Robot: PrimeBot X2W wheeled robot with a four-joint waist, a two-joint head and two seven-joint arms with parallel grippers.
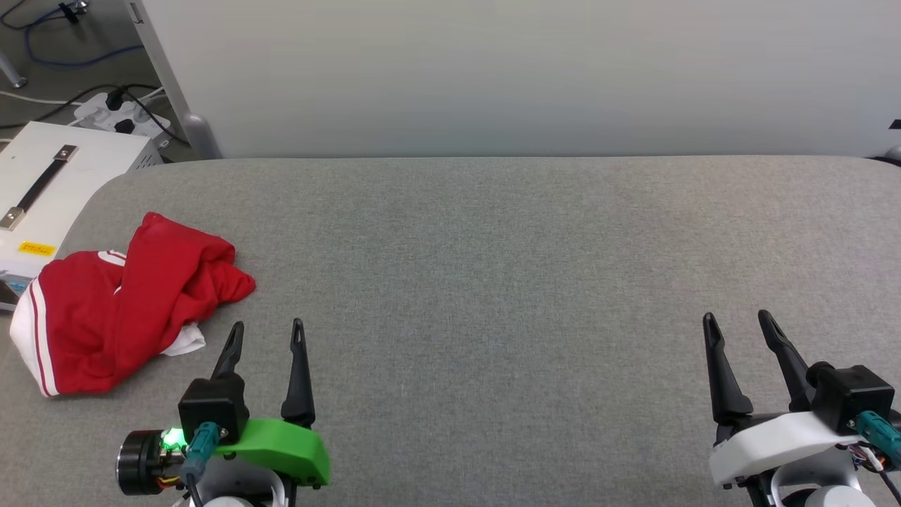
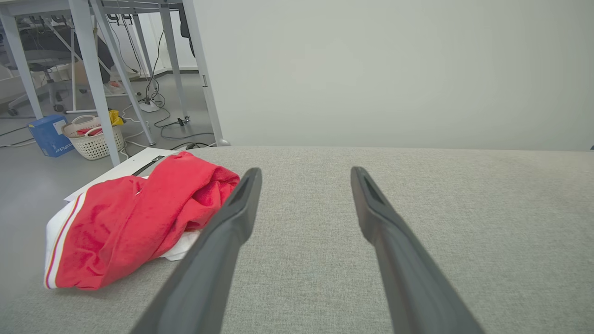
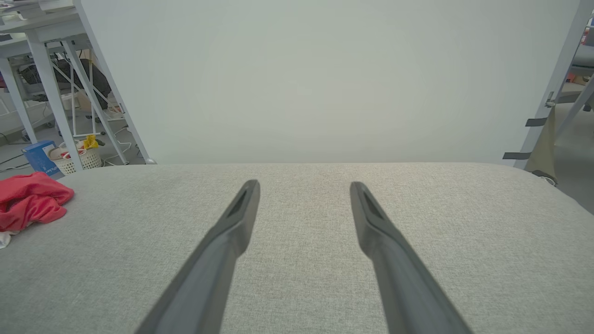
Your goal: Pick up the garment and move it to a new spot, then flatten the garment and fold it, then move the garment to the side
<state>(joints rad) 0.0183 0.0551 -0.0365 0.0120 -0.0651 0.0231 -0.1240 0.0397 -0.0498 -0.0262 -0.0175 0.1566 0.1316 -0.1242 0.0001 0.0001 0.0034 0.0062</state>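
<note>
Grey fabric table (image 1: 493,267), white panel (image 1: 528,70) behind its far edge. Garment (image 1: 120,310) crumpled in a red heap with white striped trim, at the table's left edge, near side. White box (image 1: 49,183) with black handle beside it, off the table. Left gripper (image 1: 267,326) just right of garment, not touching, fingers spread wide, holding nothing. Right gripper (image 1: 735,318) well apart at the right, fingers likewise spread, empty.

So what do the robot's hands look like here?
Both have two long, dark, tapered fingers. The left hand sits on a bright green bracket with a black block, teal connector and green light; the right hand has a white bracket, black block, teal connector.
</note>
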